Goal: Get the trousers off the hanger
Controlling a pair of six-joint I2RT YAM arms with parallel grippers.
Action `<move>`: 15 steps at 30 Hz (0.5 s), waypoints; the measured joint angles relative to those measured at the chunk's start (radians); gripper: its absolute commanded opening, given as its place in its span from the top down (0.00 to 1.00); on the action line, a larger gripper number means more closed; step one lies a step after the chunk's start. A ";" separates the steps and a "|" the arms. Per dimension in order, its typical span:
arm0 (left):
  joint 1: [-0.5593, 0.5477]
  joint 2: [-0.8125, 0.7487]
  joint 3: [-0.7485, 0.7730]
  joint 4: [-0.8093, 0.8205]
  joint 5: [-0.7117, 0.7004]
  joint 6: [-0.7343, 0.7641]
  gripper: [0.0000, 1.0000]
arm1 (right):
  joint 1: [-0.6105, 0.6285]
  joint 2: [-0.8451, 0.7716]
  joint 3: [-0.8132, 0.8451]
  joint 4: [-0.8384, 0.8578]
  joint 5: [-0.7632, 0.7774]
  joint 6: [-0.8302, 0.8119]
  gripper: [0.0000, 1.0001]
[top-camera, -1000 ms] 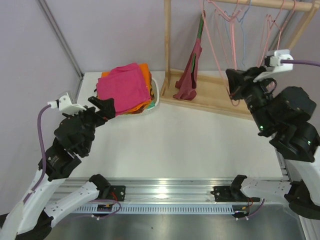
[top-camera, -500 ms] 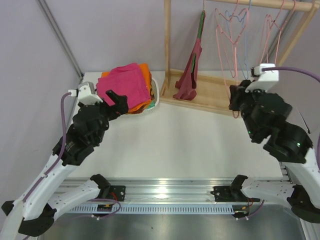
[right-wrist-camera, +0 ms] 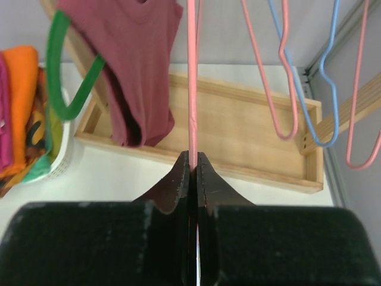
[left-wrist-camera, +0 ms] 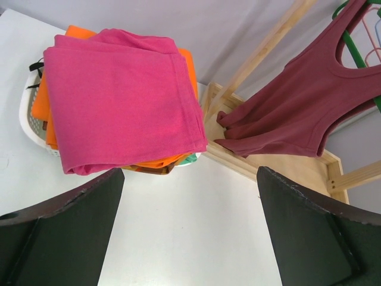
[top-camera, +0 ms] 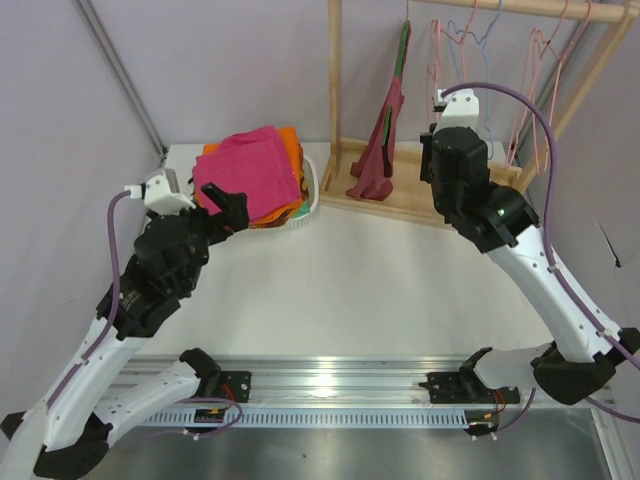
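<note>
Already done: the bright magenta-pink soft fabric trousers (top-camera: pixel 245 165) are off the thin light-pink wire hanger (right-wrist-camera: pixel 191 77); no cloth hangs on that wire.
Trousers, location: folded flat on top of the orange folded cloth (left-wrist-camera: pixel 187 65), in the white plastic basket (top-camera: pixel 310 195) at the far left of the table (top-camera: pixel 380 270), right beside the rack.
Hanger, location: hangs bare in the light wooden rack (top-camera: pixel 335 90), its wire running straight up out of the right wrist view. The hook itself is too thin to make out from above.
Right gripper (right-wrist-camera: pixel 191 161): jaws pressed together with the pink wire pinched between them, low on the frame.
Left gripper (left-wrist-camera: pixel 190 174): jaws spread wide, nothing between them; it hovers just in front of the basket, pointing at the trousers without touching them.
Neighbours: dark maroon sleeveless garment (left-wrist-camera: pixel 297 113) on the green plastic hanger (right-wrist-camera: pixel 65 77), just left of the held wire and not part of this job.
Progress, my judgement: the removal looks complete and the garment looks stowed.
Left to do, my judgement: let go of the wire once the hanger sits steady in the rack, then draw both arms clear.
Risk: opening while the wire is pulled sideways could set the hanger swinging.
</note>
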 measured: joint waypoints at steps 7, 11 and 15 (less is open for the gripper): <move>0.030 -0.035 -0.025 -0.016 0.001 -0.014 0.01 | -0.073 0.095 0.069 0.070 -0.027 -0.045 1.00; 0.041 -0.038 -0.033 -0.017 0.003 -0.014 0.00 | -0.097 0.162 0.137 0.132 -0.055 -0.080 1.00; 0.051 -0.033 -0.045 -0.019 0.006 -0.014 0.01 | -0.108 0.204 0.148 0.193 -0.068 -0.109 1.00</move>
